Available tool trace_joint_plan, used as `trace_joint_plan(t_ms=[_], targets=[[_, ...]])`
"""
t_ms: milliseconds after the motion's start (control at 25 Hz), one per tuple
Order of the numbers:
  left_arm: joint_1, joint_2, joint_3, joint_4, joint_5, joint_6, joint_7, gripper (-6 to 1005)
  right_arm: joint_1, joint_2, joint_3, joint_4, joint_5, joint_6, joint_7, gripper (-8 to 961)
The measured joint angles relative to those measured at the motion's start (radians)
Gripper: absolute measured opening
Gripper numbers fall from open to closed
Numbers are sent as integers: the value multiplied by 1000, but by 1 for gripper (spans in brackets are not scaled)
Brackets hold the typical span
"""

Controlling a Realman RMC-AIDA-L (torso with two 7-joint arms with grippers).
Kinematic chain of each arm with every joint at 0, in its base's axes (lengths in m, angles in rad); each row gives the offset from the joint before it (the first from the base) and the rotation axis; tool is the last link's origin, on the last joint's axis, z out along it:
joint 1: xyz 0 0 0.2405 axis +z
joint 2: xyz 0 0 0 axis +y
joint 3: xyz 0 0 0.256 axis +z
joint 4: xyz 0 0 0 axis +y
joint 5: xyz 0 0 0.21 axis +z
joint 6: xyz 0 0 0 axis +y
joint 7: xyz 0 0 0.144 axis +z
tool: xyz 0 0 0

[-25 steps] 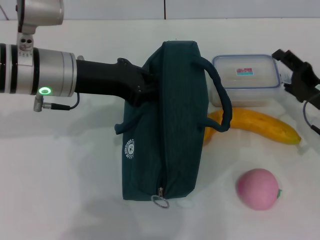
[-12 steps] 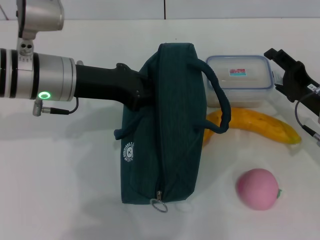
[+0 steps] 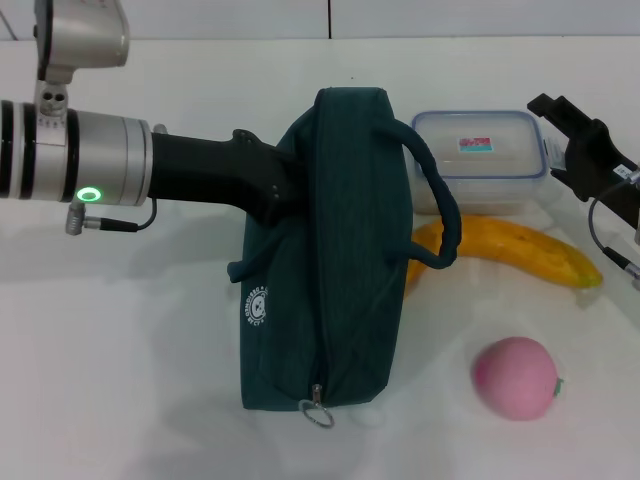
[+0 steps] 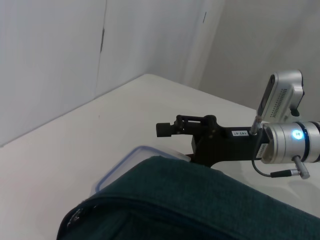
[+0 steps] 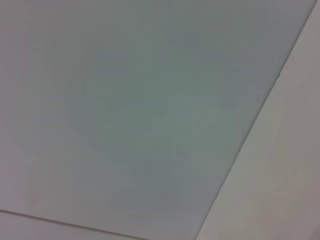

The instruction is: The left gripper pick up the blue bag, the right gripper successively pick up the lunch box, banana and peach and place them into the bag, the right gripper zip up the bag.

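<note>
The blue bag (image 3: 340, 250) stands upright on the white table, zipper open, its ring pull (image 3: 318, 412) at the near end. My left gripper (image 3: 283, 192) is shut on the edge of the bag's opening. One handle (image 3: 440, 200) loops out to the right. The lunch box (image 3: 480, 160) lies behind the banana (image 3: 520, 250), and the peach (image 3: 515, 377) sits nearer, to the right of the bag. My right gripper (image 3: 556, 140) is open, at the lunch box's right end. The left wrist view shows the bag (image 4: 190, 205), a lunch box corner (image 4: 120, 170) and the right gripper (image 4: 167, 129).
The white table (image 3: 120, 340) runs back to a pale wall (image 3: 330, 18). The right wrist view shows only bare wall (image 5: 150, 110).
The bag and my left gripper have shifted slightly left. My right gripper has moved a little left, toward the lunch box's right end.
</note>
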Motion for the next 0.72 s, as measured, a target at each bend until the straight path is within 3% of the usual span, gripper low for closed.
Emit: trace_joint_plan(t_ms=[680,720], targets=[[-9,8,0,-21,0,0,24,117,-8,0,-12,-2,2,35,-10,636],[-9,8,0,-21,0,0,24,117,-8,0,-12,-2,2,35,-11,586]])
